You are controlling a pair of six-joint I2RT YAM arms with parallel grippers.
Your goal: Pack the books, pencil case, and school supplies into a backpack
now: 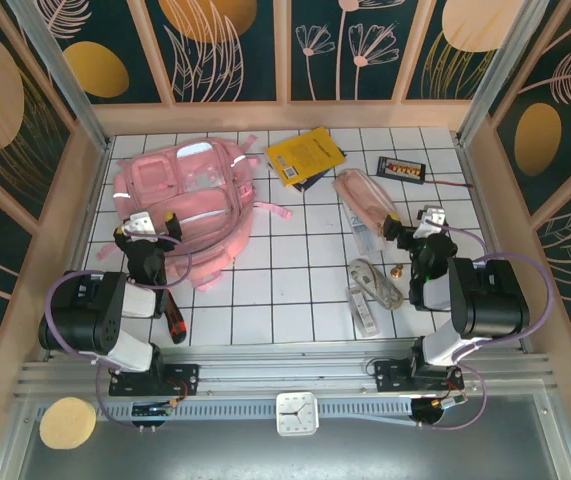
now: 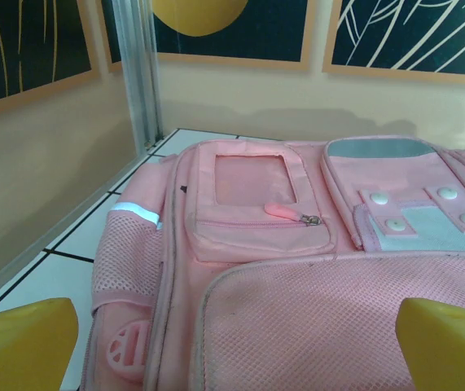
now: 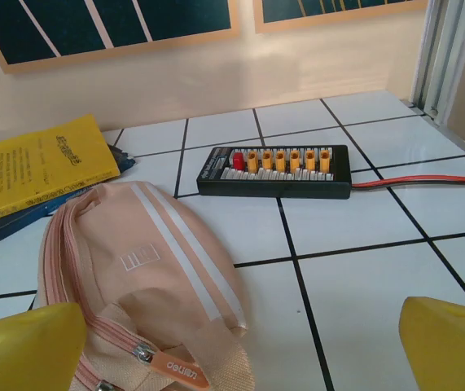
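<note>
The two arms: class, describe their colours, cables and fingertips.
Left arm and right arm: chunky black joints with white link sections, each trailing a looping lilac cable. Left fingertips and right fingertips are bright yellow.

Under and ahead of the left gripper, the backpack is matt pink woven cloth, with coarse open mesh panels, a clear, shiny plastic window pocket and a silvery reflective strip. Close before the right gripper, the pencil case looks soft and matt, its zip slider metal. Beyond it, the yellow book has a matt paper cover and the black box is smooth plastic. The tabletop is glossy white tile.
</note>
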